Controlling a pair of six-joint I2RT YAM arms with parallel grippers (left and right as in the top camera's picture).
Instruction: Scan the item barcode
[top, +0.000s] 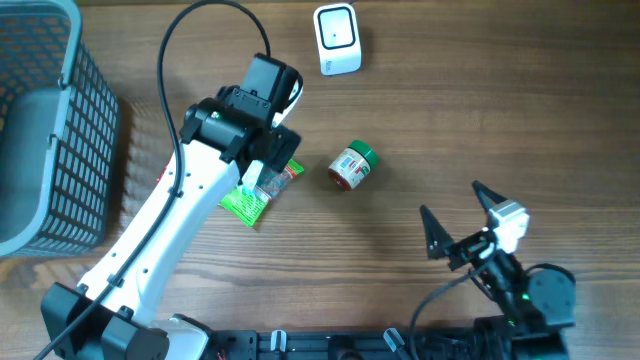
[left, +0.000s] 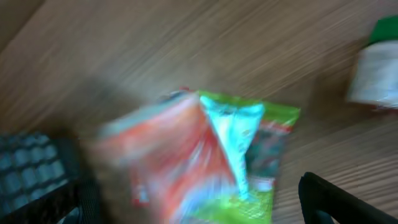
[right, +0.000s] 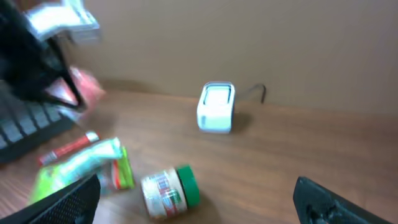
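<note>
Closest to my overhead lens, the left gripper (top: 258, 178) hangs with jaws spread wide, holding nothing. Far left of the jar (top: 351, 166) I see a grey basket (top: 85, 150). Just left of the jar lies the green-and-red packet (top: 240, 205), partly covered by that gripper. The scanner (top: 337, 38) sits beyond the jar. Lower right of it, my right gripper (top: 448, 196) gapes empty.

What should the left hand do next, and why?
Probably lower and close on the small pink-red packet: the left hand is open right above it, and the packet is unheld above the wooden table, apart from the white box-shaped scanner.
</note>
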